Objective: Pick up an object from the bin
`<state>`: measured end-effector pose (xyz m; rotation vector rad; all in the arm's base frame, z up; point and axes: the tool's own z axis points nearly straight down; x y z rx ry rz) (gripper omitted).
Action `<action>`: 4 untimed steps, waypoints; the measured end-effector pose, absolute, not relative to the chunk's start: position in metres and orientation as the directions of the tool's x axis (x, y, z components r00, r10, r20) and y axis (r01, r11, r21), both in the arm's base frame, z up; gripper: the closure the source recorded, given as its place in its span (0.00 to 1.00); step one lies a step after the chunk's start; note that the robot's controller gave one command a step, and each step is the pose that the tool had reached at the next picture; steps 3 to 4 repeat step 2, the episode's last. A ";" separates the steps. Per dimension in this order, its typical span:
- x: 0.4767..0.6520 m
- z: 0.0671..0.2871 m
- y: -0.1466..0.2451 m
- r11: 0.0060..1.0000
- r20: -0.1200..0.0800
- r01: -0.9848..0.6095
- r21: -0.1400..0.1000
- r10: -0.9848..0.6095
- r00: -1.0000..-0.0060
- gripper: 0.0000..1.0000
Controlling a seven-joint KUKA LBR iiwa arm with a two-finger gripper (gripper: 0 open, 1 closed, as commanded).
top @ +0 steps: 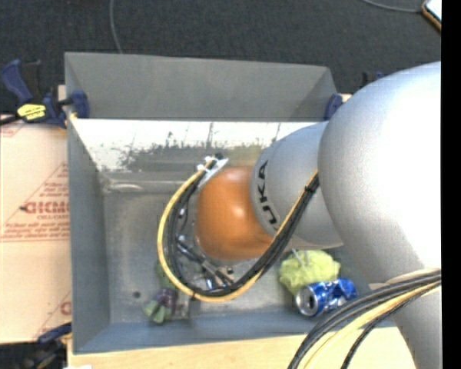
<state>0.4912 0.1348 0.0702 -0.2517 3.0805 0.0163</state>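
At seven o'clock on the bin (88, 229) floor, close against the near wall: green-and-purple clump (161, 307), too small to tell what kind of thing. Looks light and probably soft; likely to give under pressure and to slide on the metal if nudged. Best taken across its narrow middle from straight above, clear of the wall.

At five o'clock, also near the front: crushed blue can (328, 296) on its side. Judged thin-walled, light, slippery, easily dented further. Just beside it and a little farther in: yellow-green fluffy ball (310, 267), soft, light, easy to pinch anywhere. Both lying close under the arm.

Farther in, toward the floor's centre: gripper (190, 271), near the clump at its one o'clock, ringed by yellow and black cables (164, 221) below the orange cover (227, 214). Apart or together: cannot tell, hidden in the cabling. Nothing seen held.

Beyond, toward twelve o'clock: bare scuffed floor, then the back wall.

Likely in the way: the near wall beside the clump, and the cable loop hanging low next to it.
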 end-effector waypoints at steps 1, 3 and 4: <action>0.481 0.078 0.121 0.997 -0.042 -0.073 0.008 -0.073 -0.996 0.00; 0.489 0.072 0.130 0.991 -0.067 -0.131 0.007 -0.130 -0.989 1.00; 0.489 0.072 0.130 0.991 -0.067 -0.131 0.007 -0.130 -0.989 1.00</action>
